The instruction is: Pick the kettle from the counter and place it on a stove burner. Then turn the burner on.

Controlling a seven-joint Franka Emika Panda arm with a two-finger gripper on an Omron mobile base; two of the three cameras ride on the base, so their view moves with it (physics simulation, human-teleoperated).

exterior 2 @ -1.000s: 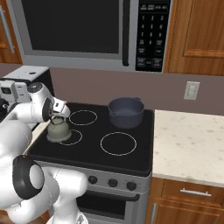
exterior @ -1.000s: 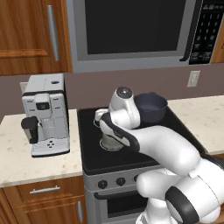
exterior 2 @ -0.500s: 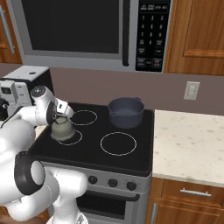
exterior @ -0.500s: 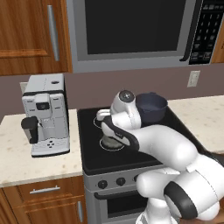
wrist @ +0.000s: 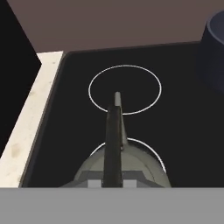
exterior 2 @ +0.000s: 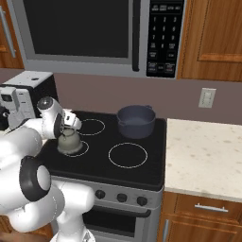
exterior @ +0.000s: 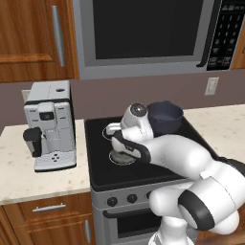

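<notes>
In the left base view the white arm reaches from the lower right over the black cooktop (exterior: 143, 162), and its hand covers most of the kettle (exterior: 122, 157), of which a grey rim shows at the front left of the glass. The gripper (exterior: 125, 149) is hard to make out here under the wrist, so its jaws cannot be read from this side. A dark blue-grey pot (exterior: 165, 117) stands at the back right of the cooktop. A white coffee machine (exterior: 50, 125) sits on the counter (exterior: 43, 179) to the left of the stove, and a microwave (exterior: 143, 33) hangs above.

In the right base view the kettle (exterior 2: 69, 142) is held just above the front left stove burner (exterior 2: 81, 150), its base reaching past the left edge of the small white ring. The gripper (exterior 2: 67, 129) is directly over it, closed on the arched handle. The pot (exterior 2: 136, 121) is on the back right ring, well apart from the kettle, and the larger front right ring (exterior 2: 127, 155) is bare. The counter (exterior 2: 208, 156) continues to the right of the stove.

In the hand view the kettle (wrist: 140, 168) lies close below the camera, its thin handle (wrist: 113, 144) running up the middle. The finger tips appear clamped on that handle, though they blend with it. The burner's white ring (wrist: 153, 151) curves around the kettle's body. A second small ring (wrist: 125, 89) lies beyond, a strip of counter (wrist: 30, 118) runs along the left, and the pot (wrist: 214, 48) shows at the upper right.
</notes>
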